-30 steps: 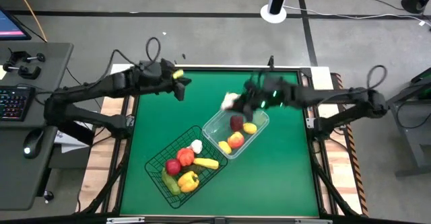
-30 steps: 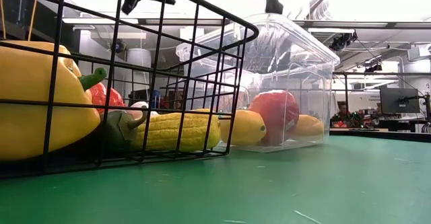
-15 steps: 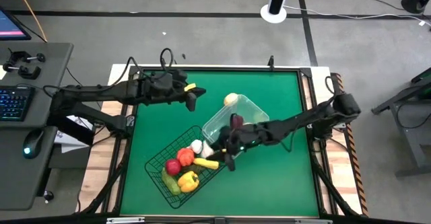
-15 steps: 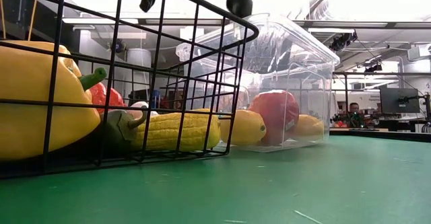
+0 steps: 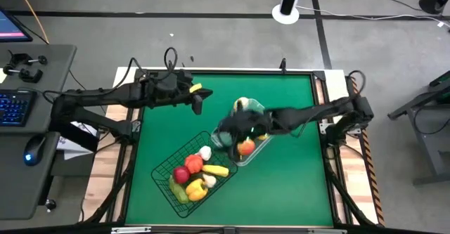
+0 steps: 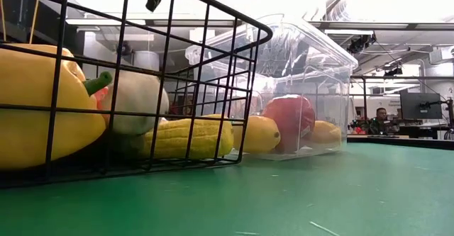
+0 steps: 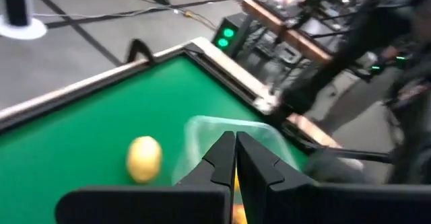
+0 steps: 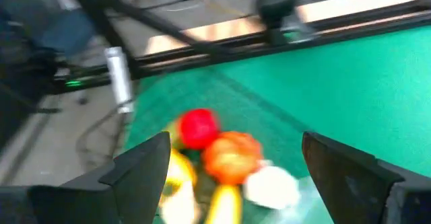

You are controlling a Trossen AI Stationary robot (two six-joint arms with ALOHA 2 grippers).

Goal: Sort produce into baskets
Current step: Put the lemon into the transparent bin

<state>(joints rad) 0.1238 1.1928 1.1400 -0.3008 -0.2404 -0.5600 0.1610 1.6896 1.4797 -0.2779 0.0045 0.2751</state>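
Observation:
The black wire basket [image 5: 191,176] holds a yellow pepper [image 6: 35,101], corn [image 6: 186,138], red and orange produce and a white piece [image 6: 136,101]. The clear plastic basket [image 5: 247,134] holds red and yellow-orange fruit [image 6: 289,122]. A pale yellow fruit [image 5: 241,104] lies on the mat at that basket's far corner. My right gripper [image 8: 236,143] stands open and empty above the near-left end of the clear basket, looking toward the wire basket. My left gripper [image 7: 234,146] is shut and empty, high over the far left of the mat.
The green mat [image 5: 288,185] is bare to the right of and in front of the baskets. The two baskets stand corner to corner in the middle. Wooden table edges [image 5: 341,164] frame the mat. A desk with a keyboard [image 5: 14,107] stands to the left.
My right gripper swung from the clear basket's far side to above the wire basket, opened wide, then drew back toward the clear basket. A white piece has dropped into the wire basket beside the yellow pepper. My left gripper has edged toward the table's right.

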